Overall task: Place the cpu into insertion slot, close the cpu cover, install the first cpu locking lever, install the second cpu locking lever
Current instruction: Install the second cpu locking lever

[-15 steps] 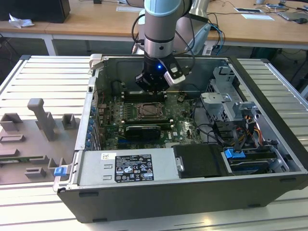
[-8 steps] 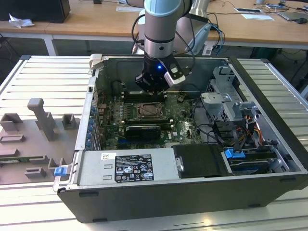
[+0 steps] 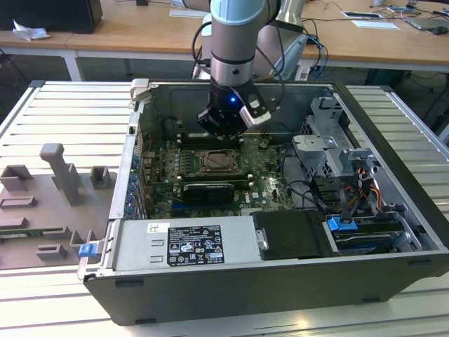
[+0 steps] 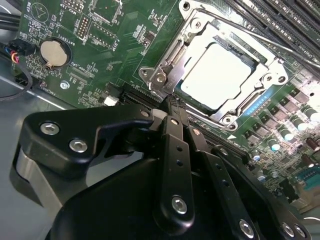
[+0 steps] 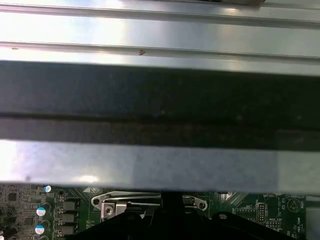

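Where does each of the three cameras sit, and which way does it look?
Exterior view: off the arm, above the open computer case, looking down at the arm and gripper.
Second wrist view: on the arm, looking past the gripper at the cpu under the cpu cover.
First wrist view: on the arm, facing the case wall.
Both wrist views share the green board.

In the second wrist view, the gripper (image 4: 172, 107) body does not hide the lower corner of the cpu cover (image 4: 165, 75). In the exterior view, the insertion slot (image 3: 220, 163) at the frame's centre is too small to show detail; fingers are hidden behind the wrist.
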`<state>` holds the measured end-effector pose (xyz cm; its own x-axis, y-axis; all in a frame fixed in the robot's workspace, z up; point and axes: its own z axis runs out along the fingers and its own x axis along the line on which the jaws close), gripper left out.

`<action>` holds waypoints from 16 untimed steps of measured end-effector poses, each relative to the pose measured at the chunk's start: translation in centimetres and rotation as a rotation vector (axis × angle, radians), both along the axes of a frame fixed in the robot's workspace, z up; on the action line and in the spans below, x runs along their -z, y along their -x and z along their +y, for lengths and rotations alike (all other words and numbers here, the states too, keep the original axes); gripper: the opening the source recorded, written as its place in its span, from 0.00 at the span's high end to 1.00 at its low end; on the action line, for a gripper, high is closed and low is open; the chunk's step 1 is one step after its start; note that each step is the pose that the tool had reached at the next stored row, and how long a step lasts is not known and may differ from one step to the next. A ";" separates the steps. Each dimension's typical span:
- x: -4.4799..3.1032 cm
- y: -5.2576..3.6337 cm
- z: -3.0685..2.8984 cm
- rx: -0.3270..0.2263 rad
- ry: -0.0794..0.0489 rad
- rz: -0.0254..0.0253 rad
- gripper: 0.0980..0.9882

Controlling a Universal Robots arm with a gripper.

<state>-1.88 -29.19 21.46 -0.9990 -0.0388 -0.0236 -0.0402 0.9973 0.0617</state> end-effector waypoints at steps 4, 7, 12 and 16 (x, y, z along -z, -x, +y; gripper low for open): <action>0.00 0.00 -0.17 0.000 0.000 0.0000 0.99; 0.00 0.00 -0.26 0.000 0.000 0.0000 0.99; -0.37 0.00 -0.33 0.000 0.000 0.0001 0.99; -1.42 0.00 -0.33 0.000 0.000 0.0000 0.99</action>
<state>-1.88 -29.52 22.89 -0.9990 -0.0388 -0.0236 -0.0402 0.9973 0.0617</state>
